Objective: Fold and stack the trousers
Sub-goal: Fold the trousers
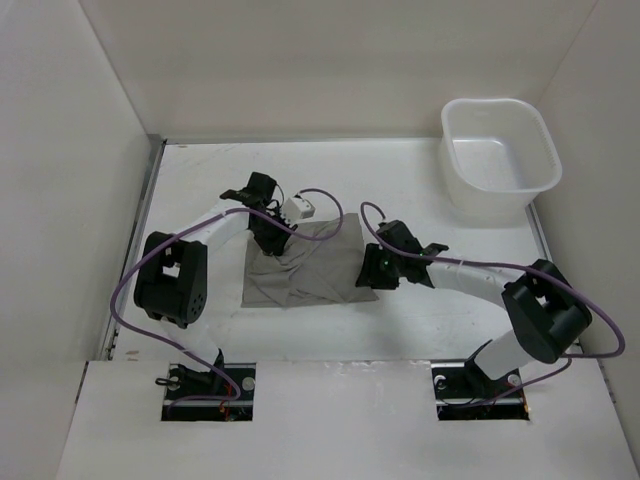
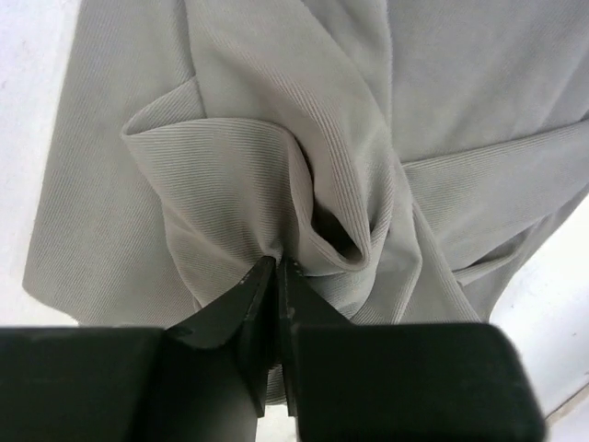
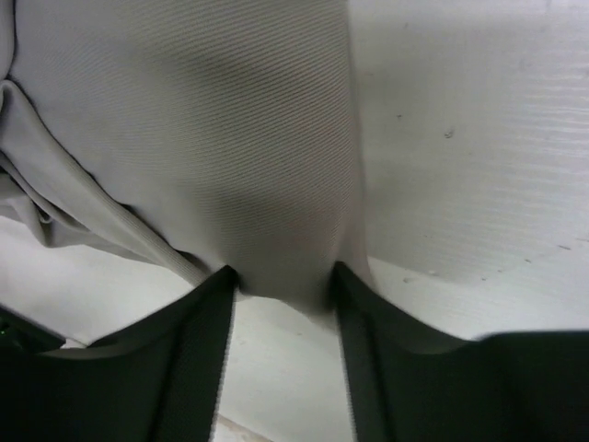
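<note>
**Both grippers at the trousers, mid-adjustment**

The grey-taupe trousers of soft matte cloth lie in the middle of the white table, already gathered into a rough, rumpled rectangle rather than spread at full length. The arms reach in from opposite sides, the left at the far-left part of the cloth and the right at its right edge. Judging by this, the step in hand is adjusting the folded cloth where it lies.

The left gripper has its jaws drawn almost together on a pinched ridge of cloth. Folds radiate from the pinch and a deep pocket of fabric curls just beside it, which suggests a firm hold on more than one layer.

The right gripper stands with its jaws partly apart, and the edge of the trousers fills the gap between them. The cloth rises off the table there, but I cannot tell whether the jaws truly clamp it.

The white rectangular plastic tub sits well apart at the far-right corner.
</note>
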Controlling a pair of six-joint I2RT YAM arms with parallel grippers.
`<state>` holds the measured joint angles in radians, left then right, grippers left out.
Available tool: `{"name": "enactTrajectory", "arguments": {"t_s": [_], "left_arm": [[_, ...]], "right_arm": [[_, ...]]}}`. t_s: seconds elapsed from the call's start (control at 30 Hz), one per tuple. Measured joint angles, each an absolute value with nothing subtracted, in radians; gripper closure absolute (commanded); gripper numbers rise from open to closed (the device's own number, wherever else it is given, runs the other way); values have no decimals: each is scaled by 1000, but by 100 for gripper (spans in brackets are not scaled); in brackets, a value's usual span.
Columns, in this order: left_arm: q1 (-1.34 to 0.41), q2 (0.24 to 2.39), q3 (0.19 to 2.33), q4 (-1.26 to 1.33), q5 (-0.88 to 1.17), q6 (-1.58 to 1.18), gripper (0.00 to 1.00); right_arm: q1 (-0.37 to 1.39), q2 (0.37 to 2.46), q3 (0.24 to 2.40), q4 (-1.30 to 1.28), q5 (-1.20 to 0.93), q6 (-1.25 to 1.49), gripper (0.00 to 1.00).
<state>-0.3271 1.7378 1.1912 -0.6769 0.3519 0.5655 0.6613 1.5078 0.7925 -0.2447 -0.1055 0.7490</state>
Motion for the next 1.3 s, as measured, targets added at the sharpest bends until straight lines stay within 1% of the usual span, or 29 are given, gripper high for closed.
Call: {"name": "enactTrajectory", "arguments": {"t_s": [0.07,0.1,0.13,0.17,0.3,0.5,0.57,0.63,0.7,0.77,0.8,0.93,1.07,1.17,1.3], "left_arm": [[-321,1738,1191,-663,329,544,100],[-316,1738,1191,-650,316,530,100],[-306,1738,1191,-630,302,511,100],[-293,1738,1192,-612,287,493,100],[-222,1738,1222,-549,223,424,100],[-146,1739,1274,-476,149,364,99],[-138,1744,1275,-458,125,353,97],[-137,1758,1275,-442,104,346,91],[-134,1776,1276,-421,85,343,78],[-132,1790,1276,-400,67,343,60],[-130,1792,1276,-395,59,342,55],[-106,1762,1277,-385,45,349,48],[-66,1635,1277,-421,73,382,45],[-123,1487,1275,-506,127,430,46],[-371,1362,1197,-555,204,467,46]], "right_arm": [[659,1526,780,-224,-132,754,83],[655,1534,768,-215,-144,759,92],[651,1541,757,-209,-154,762,98],[645,1547,744,-202,-162,766,100],[615,1546,711,-160,-205,786,100],[615,1536,694,-138,-212,784,100],[616,1536,694,-138,-215,780,100],[617,1536,694,-137,-219,774,100],[619,1537,695,-137,-220,770,100],[622,1539,697,-136,-222,764,100],[623,1540,698,-136,-223,762,99],[624,1545,703,-137,-233,752,99],[625,1548,706,-137,-237,738,98],[625,1553,711,-137,-242,731,98],[626,1555,712,-134,-244,729,98]]}}
